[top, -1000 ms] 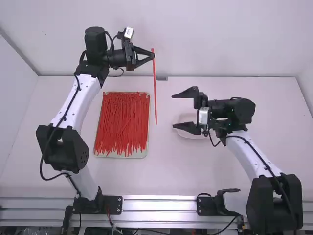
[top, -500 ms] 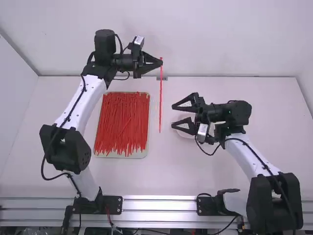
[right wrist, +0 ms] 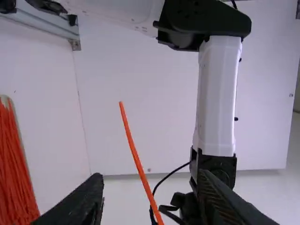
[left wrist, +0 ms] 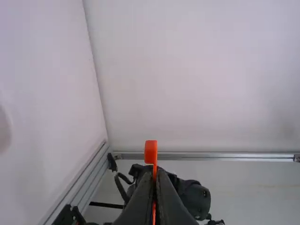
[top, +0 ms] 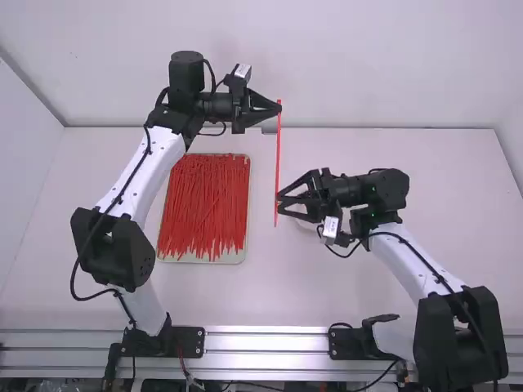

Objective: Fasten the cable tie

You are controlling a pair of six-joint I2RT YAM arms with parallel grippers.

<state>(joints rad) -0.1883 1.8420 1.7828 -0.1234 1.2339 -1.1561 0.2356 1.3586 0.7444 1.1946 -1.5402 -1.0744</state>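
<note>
left gripper (top: 275, 106) clamped on tie (top: 277, 159) top end, raised so strap hung straight above table | right gripper (top: 279, 206) spread, flanking tail, likely ready to catch it for looping | spare ties (top: 204, 204) nearby

No legible text, numbers or signs anywhere I can see. White tag (top: 239, 73) near my left wrist: print too small.
</note>
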